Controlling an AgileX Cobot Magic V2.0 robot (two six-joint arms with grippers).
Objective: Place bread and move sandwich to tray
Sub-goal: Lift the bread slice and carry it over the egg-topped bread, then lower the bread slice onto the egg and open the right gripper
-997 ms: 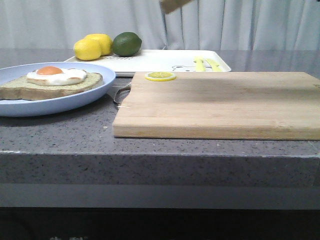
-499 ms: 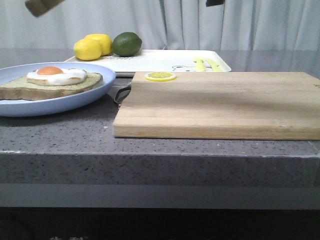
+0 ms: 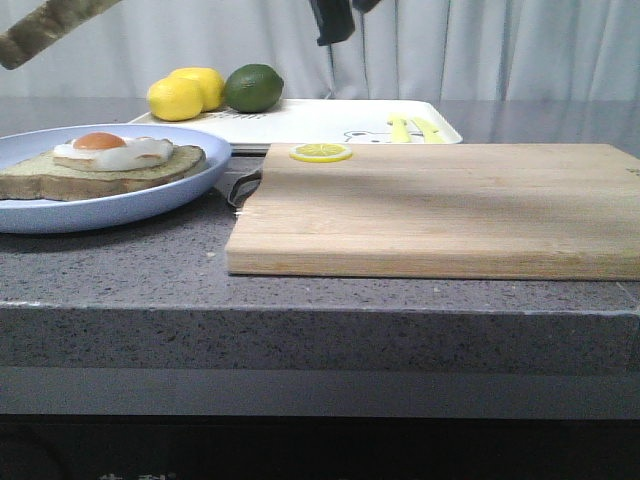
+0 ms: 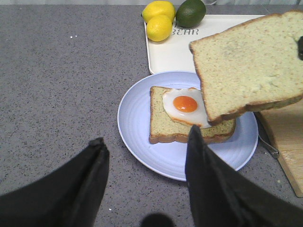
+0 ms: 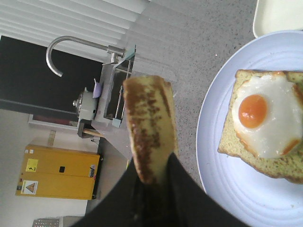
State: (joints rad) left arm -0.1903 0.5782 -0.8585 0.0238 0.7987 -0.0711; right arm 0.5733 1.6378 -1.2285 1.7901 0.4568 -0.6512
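Bread slice now at upper left of the front view, high over the pale blue plate; half a second earlier only a corner visible near the top edge, a second earlier near top centre, over the tray. Carried leftward across the scene, therefore, toward the egg-topped slice. Judged meaning: transport nearly complete, lowering onto the egg the likely next step, sandwich not yet closed, move to the tray not begun.

Right gripper: fingers closed on the bread's lower edge, slice seen edge-on, brown crust mottled dark and tan, standing up from the fingers. Left gripper: fingers about half open, holding nothing, hovering over the desk just short of the plate.

Bread in the left wrist view: thick, roughly square, pale greenish-tan crumb with fine speckling, thin brown crust, tilted, one corner overlapping the fried egg in the picture but clearly above it, not touching. Lower slice flat on the plate, egg white with orange yolk slightly off-centre.

White tray behind the plate, bearing two lemons and a lime at its left end, cartoon print and yellow stripes toward the right. Wooden cutting board right of the plate, a lemon slice on its far corner.
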